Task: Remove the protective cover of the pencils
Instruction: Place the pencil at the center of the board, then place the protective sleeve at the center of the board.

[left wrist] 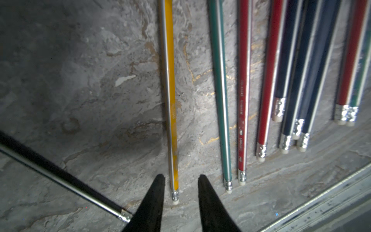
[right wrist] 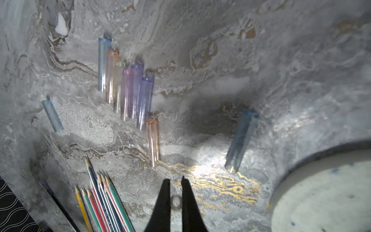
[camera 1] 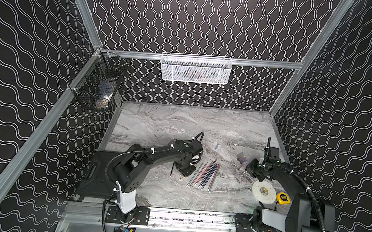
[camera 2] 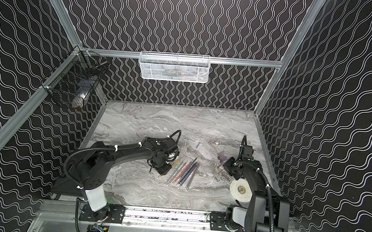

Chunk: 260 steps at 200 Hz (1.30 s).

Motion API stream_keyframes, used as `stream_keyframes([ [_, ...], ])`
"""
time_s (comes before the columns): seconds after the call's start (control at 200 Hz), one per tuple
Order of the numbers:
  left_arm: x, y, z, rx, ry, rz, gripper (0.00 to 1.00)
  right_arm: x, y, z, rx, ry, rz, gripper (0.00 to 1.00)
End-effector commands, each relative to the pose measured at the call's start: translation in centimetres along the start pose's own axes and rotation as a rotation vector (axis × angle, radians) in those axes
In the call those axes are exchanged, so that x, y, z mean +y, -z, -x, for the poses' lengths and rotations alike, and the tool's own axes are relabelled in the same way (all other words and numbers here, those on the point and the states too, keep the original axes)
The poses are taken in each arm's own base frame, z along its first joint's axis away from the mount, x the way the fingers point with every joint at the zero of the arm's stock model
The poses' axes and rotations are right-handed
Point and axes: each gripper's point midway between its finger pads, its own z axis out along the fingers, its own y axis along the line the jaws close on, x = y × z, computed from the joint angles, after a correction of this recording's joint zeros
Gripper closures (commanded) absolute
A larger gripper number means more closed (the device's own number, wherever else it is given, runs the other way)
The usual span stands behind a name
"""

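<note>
- Eleven thin striped pencils with silvery ferrules, as far as overlap allows counting, lie uncovered on the grey marble-patterned tabletop.
- Nine translucent tinted plastic tube caps lie beyond their sharpened tips.
- Left gripper: jaws narrowly parted, with the yellow pencil's eraser end between them, ungripped.
- Right gripper: pinched onto a small clear round piece.

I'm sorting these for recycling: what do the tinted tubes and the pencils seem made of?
The tubes look like glossy tinted plastic: the tabletop shows through them. The pencils look like lacquered wood, bare and pale at the sharpened tips, with shiny crimped metal bands at the eraser ends.
</note>
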Motion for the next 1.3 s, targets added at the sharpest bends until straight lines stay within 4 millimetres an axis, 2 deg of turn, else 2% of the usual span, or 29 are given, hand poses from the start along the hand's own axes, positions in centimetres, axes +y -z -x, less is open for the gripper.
stream_keyframes([
  [0.0, -0.7, 1.0, 0.4, -0.035, 0.009, -0.058, 0.66, 0.5, -0.2, 0.4, -0.002, 0.000, 0.026, 0.89],
  [0.09, 0.8, 2.2, 1.1, -0.086, 0.044, -0.017, 0.67, 0.5, -0.4, 0.5, 0.003, -0.001, 0.027, 0.87],
  [0.22, 4.2, 3.8, 1.7, -0.141, 0.110, 0.080, 0.67, 0.5, -0.7, 0.8, -0.003, -0.005, 0.027, 0.86],
  [0.35, 7.6, 3.7, 0.8, -0.094, 0.133, 0.227, 0.66, 0.5, -1.1, 1.0, 0.009, -0.018, 0.036, 0.84],
  [0.465, 9.2, 3.2, 0.0, -0.045, 0.146, 0.286, 0.66, 0.8, -1.4, 1.2, 0.016, -0.025, 0.050, 0.79],
  [0.675, 10.5, 4.6, 0.3, -0.097, 0.192, 0.300, 0.65, 1.3, -1.4, 1.5, 0.022, -0.030, 0.069, 0.77],
  [0.765, 10.8, 4.6, 0.1, -0.095, 0.206, 0.303, 0.65, 1.4, -1.1, 1.4, 0.022, -0.030, 0.079, 0.78],
  [0.966, 11.0, 3.7, -0.3, -0.062, 0.217, 0.301, 0.65, 1.8, 0.3, 1.0, 0.010, -0.009, 0.097, 0.77],
  [1.116, 9.8, 2.9, 0.1, -0.067, 0.239, 0.197, 0.64, 2.4, 1.7, 0.6, -0.003, 0.000, 0.136, 0.77],
  [1.296, 9.3, 1.3, -0.2, -0.026, 0.254, 0.145, 0.64, 2.9, 3.8, 0.4, -0.047, 0.029, 0.163, 0.76],
])
